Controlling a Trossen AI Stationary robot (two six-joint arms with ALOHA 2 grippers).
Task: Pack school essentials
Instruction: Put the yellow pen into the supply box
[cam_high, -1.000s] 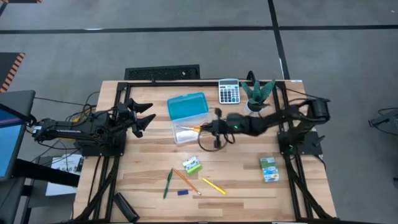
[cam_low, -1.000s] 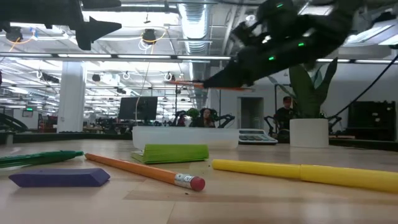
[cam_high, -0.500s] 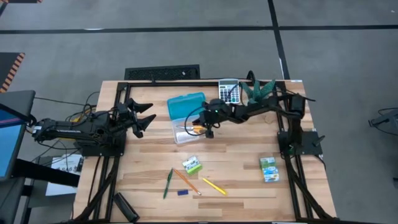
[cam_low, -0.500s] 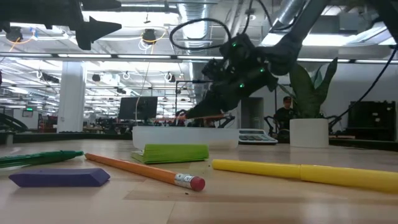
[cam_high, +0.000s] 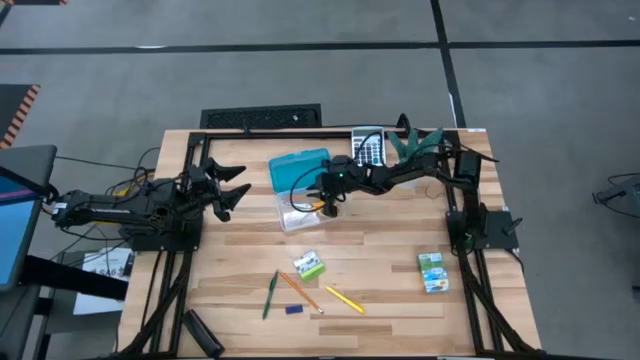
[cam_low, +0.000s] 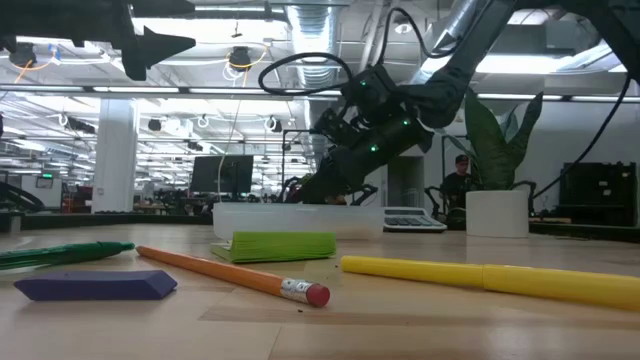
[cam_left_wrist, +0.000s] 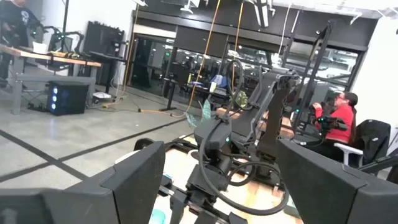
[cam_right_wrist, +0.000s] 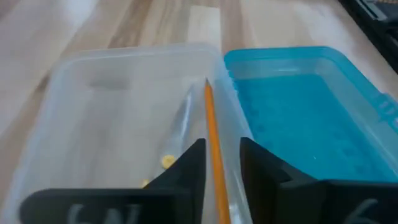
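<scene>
Having just released an orange pencil from between my right gripper's two fingers, I have the tool low over the clear plastic box, whose blue lid lies hinged open on the far side. The pencil runs lengthwise along the tray, close to the wall it shares with the lid, so that it should lie flat inside rather than bridge the rim. The grip was near the middle, leaving the shaft sticking out on both sides of the fingers. Scissors with yellow handles appear to lie in the tray beside the pencil; only a pale blade and yellow spots show, so I am not sure. Left gripper waits near the left edge of the table, fingers spread apart, holding nothing. Not yet packed, on the near half of the table: green-white block, green pen, a second orange pencil, yellow pencil, small blue piece, and well to the right the green-blue packet. Judgement: release has just happened; the risk is the pencil coming to rest on the dividing wall.
</scene>
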